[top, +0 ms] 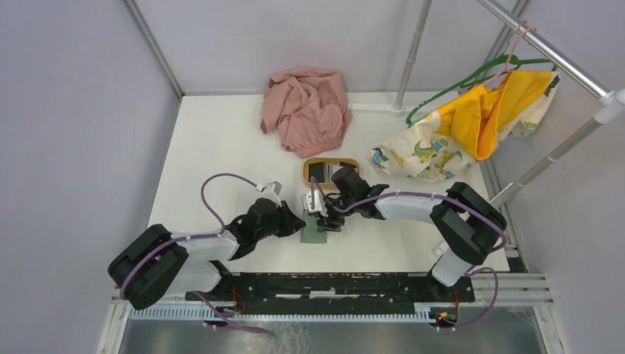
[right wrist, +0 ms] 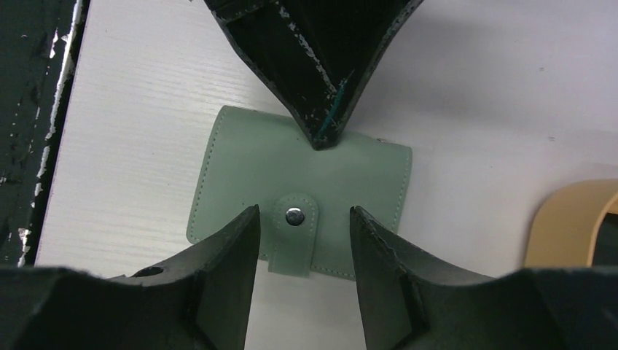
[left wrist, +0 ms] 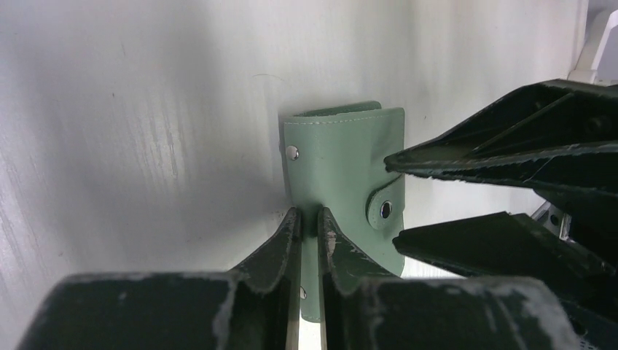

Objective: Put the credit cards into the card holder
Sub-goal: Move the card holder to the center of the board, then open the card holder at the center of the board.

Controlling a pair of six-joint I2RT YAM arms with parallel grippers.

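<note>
The card holder (right wrist: 240, 175) is lying flat and folded shut on the white bench (top: 214, 147). It is sitting between the two arms, just on the near side of an oval wooden tray (top: 305, 171). Its snap tab (right wrist: 294, 237) is sitting fastened over the green cover, with the metal stud facing up.

The left jaws are reaching in from the left and gripping one edge of the holder. They are drawn to a thin slit, and in the left wrist view the green cover is showing inside that slit. The right jaws are hanging open over the opposite edge, one finger on each side of the snap tab. Neither finger is touching the tab, and whether the tips are resting on the cover cannot be told.

Dark credit cards (top: 319, 171) are lying in the tray, partly hidden by the right arm, so their number is unclear.

Farther back on the bench, a crumpled pink garment (top: 306, 110) is lying in a heap. To the right, a dinosaur-print cloth (top: 413, 151) with a yellow lining is hanging from a green hanger (top: 449, 92) on a metal rail.
</note>
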